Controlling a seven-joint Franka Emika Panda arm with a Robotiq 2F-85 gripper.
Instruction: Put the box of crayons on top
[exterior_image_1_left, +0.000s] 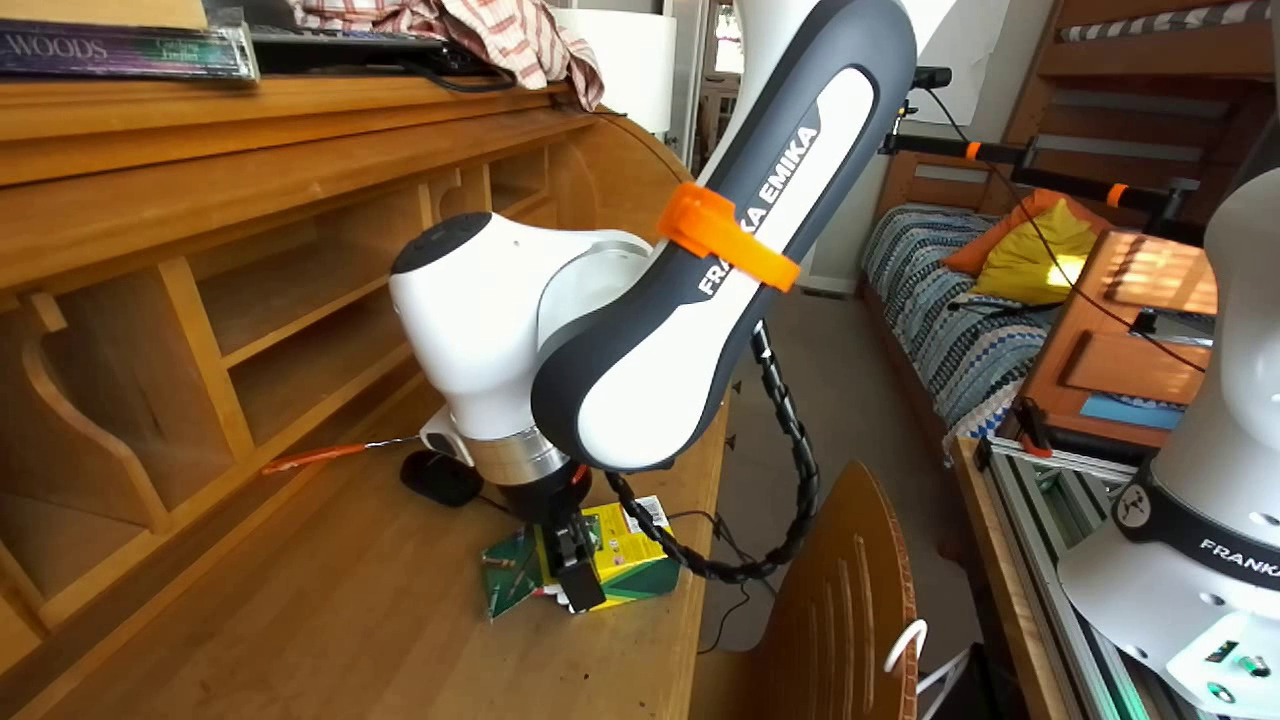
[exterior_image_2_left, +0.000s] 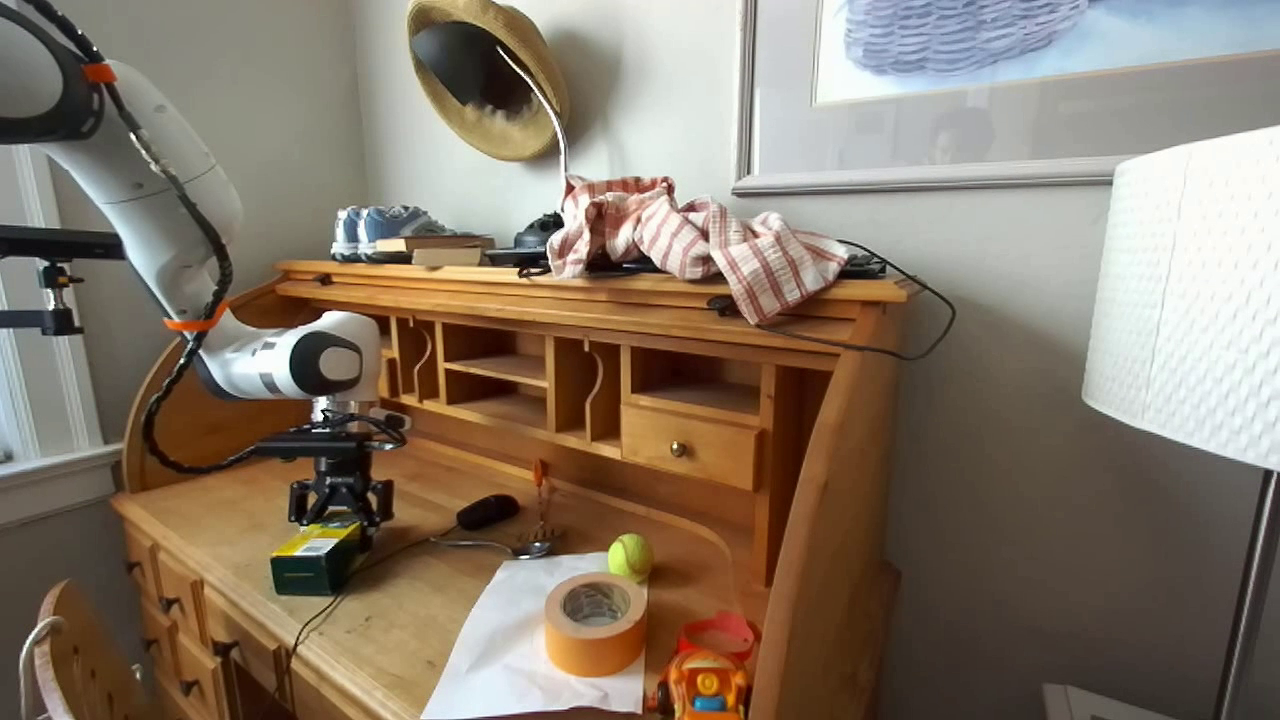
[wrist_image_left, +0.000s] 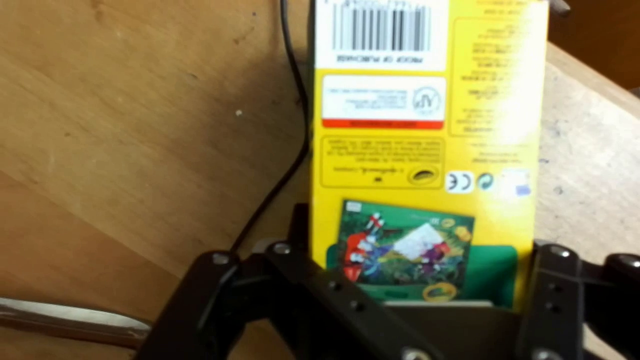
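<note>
In an exterior view, a toy car (exterior_image_2_left: 706, 688) and a tape roll (exterior_image_2_left: 592, 645) stood nearest, the roll on white paper (exterior_image_2_left: 500, 640). Farther back, the box of crayons (exterior_image_2_left: 311, 566) lay barcode up near the front edge of the bench (exterior_image_2_left: 415, 605). The hand (exterior_image_2_left: 338, 525) straddled it, a finger on each side; whether they clamped it I could not tell. Beyond were a black mouse (exterior_image_2_left: 488, 512), pigeonholes (exterior_image_2_left: 549, 385) and striped cloth (exterior_image_2_left: 690, 232).

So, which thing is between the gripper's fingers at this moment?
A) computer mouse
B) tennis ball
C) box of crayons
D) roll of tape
C: the wrist view shows the gripper with a finger on either side of the box of crayons.
</note>
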